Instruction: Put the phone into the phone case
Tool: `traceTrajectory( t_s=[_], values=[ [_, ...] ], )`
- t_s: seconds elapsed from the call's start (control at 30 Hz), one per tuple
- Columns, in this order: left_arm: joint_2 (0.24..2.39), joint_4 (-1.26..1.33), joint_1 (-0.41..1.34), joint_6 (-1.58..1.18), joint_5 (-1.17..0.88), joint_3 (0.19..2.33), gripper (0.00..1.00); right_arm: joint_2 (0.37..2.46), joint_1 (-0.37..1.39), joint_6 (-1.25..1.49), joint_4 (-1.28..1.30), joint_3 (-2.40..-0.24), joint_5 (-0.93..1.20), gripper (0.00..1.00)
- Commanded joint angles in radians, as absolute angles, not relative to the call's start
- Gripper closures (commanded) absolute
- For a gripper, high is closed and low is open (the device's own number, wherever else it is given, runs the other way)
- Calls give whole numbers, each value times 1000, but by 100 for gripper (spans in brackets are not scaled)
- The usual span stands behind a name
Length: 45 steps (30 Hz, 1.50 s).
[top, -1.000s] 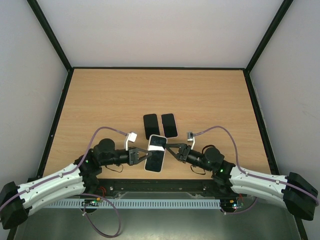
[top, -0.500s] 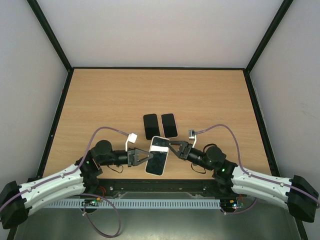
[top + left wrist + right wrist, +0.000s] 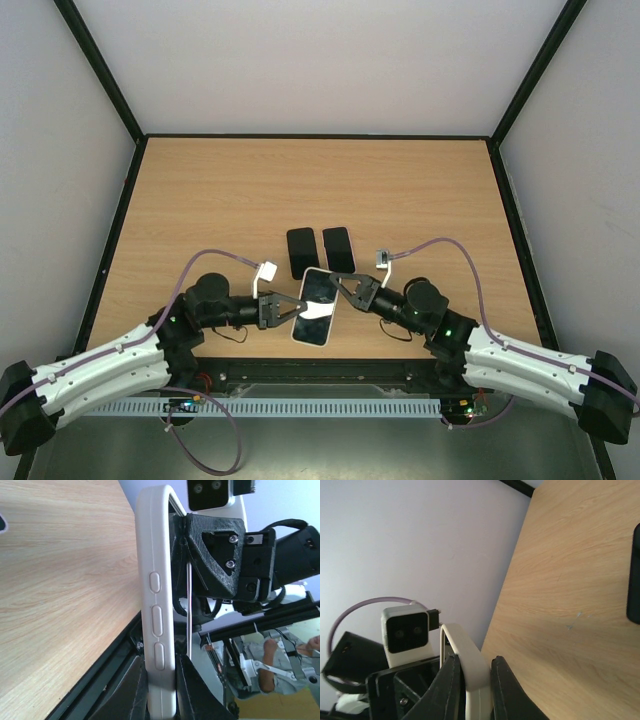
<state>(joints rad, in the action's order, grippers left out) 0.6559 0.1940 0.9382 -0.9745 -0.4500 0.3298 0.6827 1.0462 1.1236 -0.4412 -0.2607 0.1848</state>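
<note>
**Top external view.** Shows the white phone case (image 3: pixel 311 341) at the middle of the table (image 3: pixel 200 200), close to its near edge, with the dark phone (image 3: pixel 320 290) face-up inside the white rim. Places the left gripper (image 3: pixel 292 308) at the case's left long side and the right gripper (image 3: pixel 343 288) at its upper right side, both touching it. Shows two dark slabs (image 3: pixel 301 252) lying side by side just beyond the case, apart from both grippers. Does not resolve the jaw gaps, nor whether the phone sits fully home.

**Left wrist view.** Turns the case edge-on, revealing three side buttons (image 3: pixel 156 617) hidden from above. Shows the left fingers (image 3: pixel 134 690) pressed against both faces of the case, pinching it at the bottom of the frame. Shows the black body of the right gripper against the case's far face, with the right wrist camera (image 3: pixel 210 492) above it. Cannot tell from the thin bright line beside the rim whether the phone stands proud.

**Right wrist view.** Shows the right fingers (image 3: pixel 447 690) closed on the curved white rim, gripping it from both sides. Adds the left wrist camera (image 3: pixel 407 630) behind the case, and the edge of one dark slab at the right border.
</note>
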Motion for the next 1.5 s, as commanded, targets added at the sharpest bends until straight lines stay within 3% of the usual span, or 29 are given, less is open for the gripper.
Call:
traceTrajectory(
  t_s=[0.0,0.07,0.37,0.53,0.7,0.9,0.97,1.07,1.17,1.3,1.47],
  values=[
    [691,25,934,-892,-323,381,98,727,1048,1080,-314,-342,150,98],
    [695,53,934,-892,-341,384,97,733,1049,1084,-327,-337,161,97],
    [656,285,933,-986,-380,350,97,707,1049,1181,-599,-176,302,52],
    [631,298,933,-992,-302,345,98,782,1049,1233,-703,-128,363,43],
    [641,316,930,-994,-257,343,98,850,1049,1246,-797,-134,426,48],
    [659,301,916,-991,-241,348,98,838,1049,1239,-797,-127,418,89],
    [658,280,913,-987,-225,349,98,817,1048,1228,-763,-126,389,95],
    [659,240,895,-983,-207,351,98,792,1049,1219,-705,-125,355,96],
    [660,192,859,-984,-196,350,98,761,1049,1204,-622,-133,316,78],
    [667,116,801,-945,-179,351,98,680,1049,1190,-517,-129,258,45],
    [704,53,697,-881,-186,352,98,583,1049,1173,-413,-138,218,18]
  ],
)
